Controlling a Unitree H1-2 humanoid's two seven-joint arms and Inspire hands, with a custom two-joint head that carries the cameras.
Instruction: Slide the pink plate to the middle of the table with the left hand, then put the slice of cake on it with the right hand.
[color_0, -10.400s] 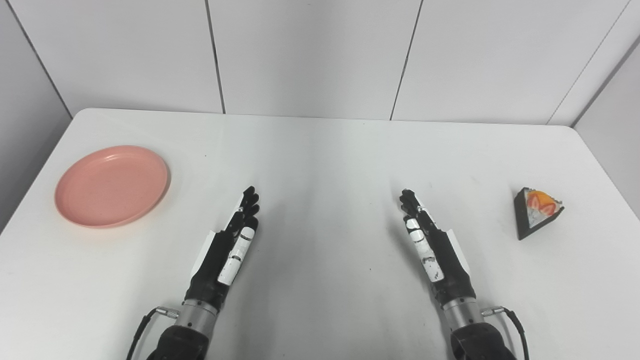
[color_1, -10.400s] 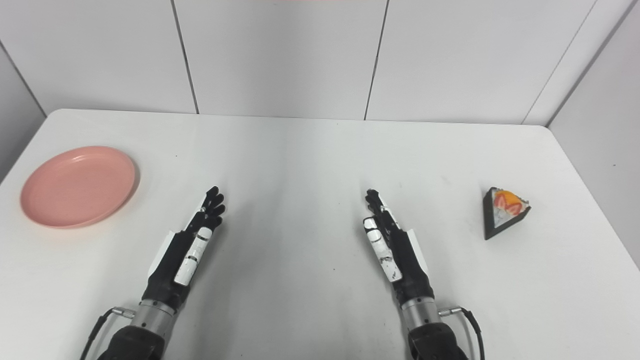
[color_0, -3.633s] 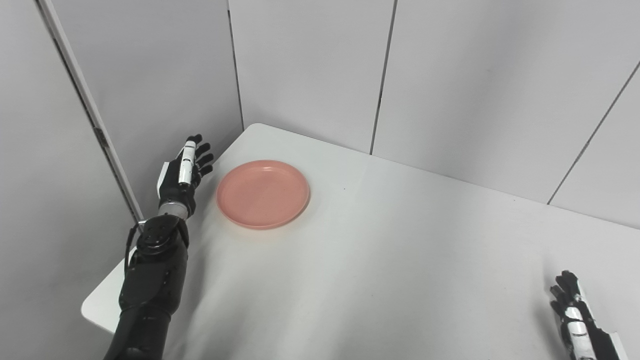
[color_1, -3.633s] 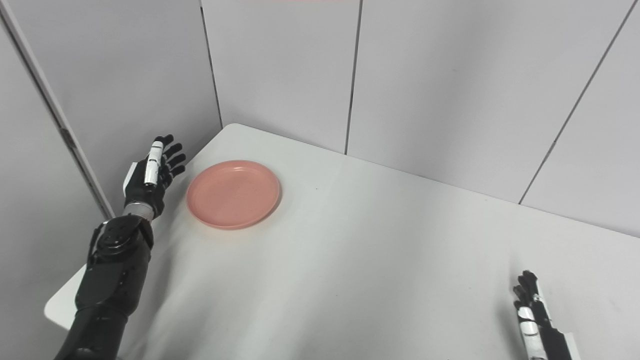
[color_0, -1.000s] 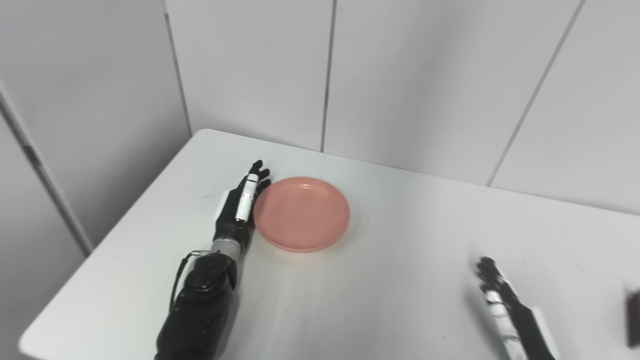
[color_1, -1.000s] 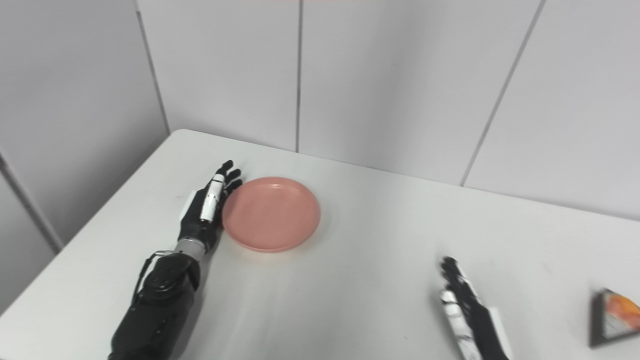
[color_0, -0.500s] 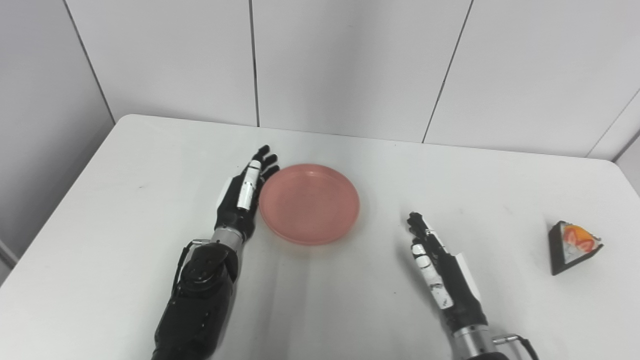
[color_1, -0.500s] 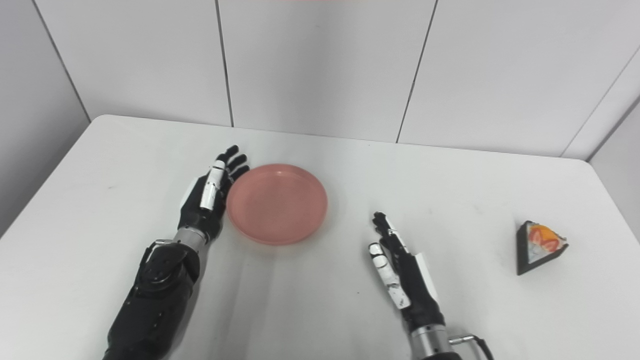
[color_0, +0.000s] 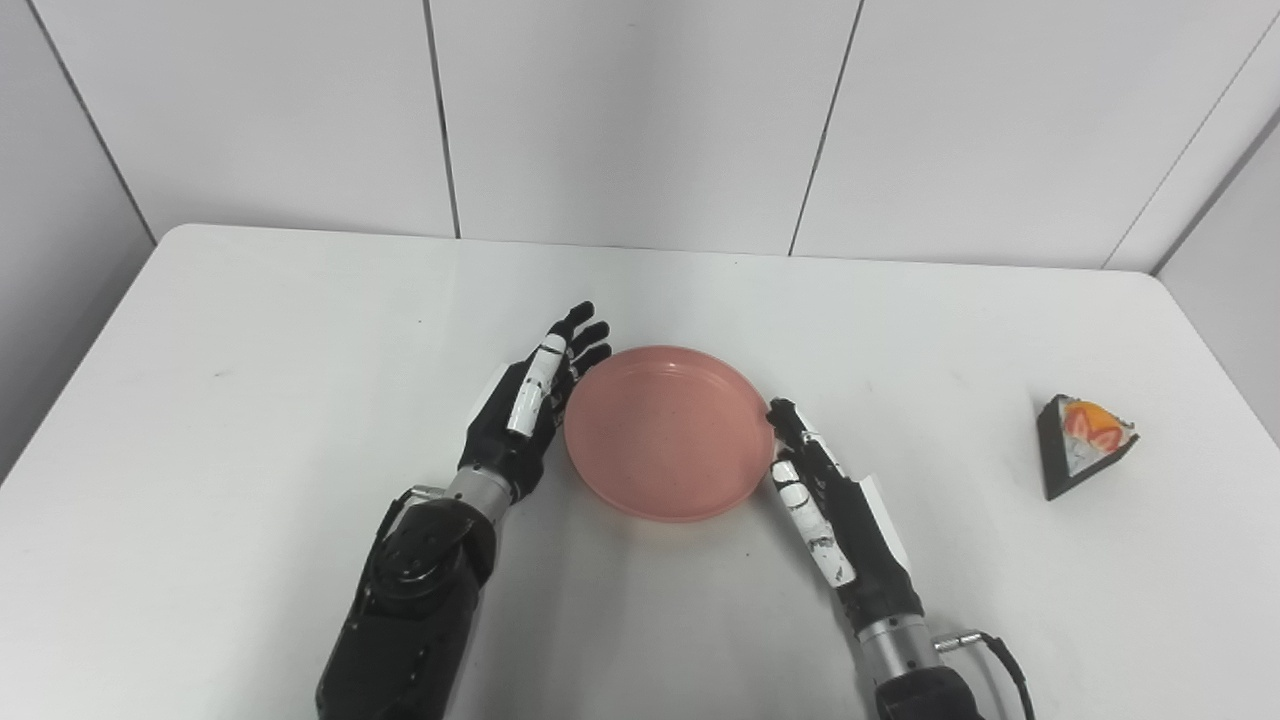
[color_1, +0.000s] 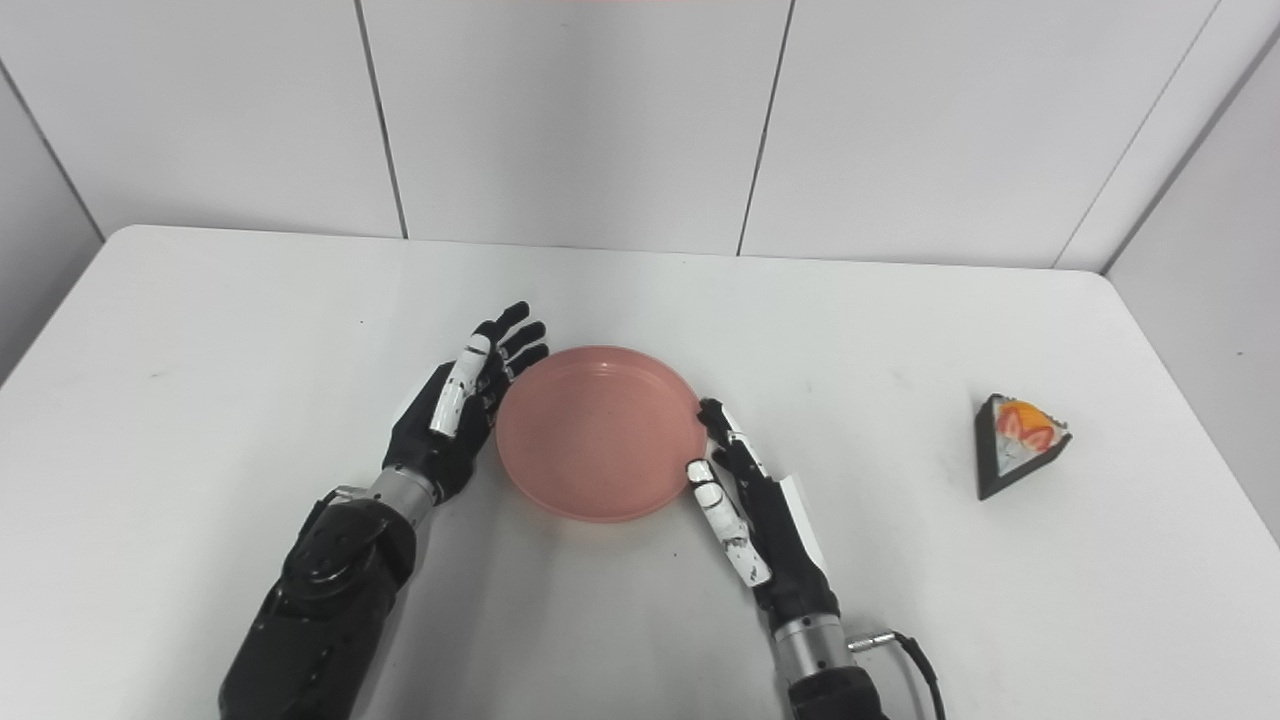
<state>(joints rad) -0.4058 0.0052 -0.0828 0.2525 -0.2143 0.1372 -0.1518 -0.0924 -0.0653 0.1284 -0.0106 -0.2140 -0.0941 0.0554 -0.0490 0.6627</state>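
Pink plate flanked by two open hands at mid-counter

The pink plate (color_0: 668, 432) is seen near the middle of the white counter (color_0: 250, 400). The left hand (color_0: 525, 405), fingers spread and empty, is pressed against its left rim; the right hand (color_0: 830, 500), likewise open, is held at its right rim. The slice of cake (color_0: 1082, 440) is left well apart, far right.
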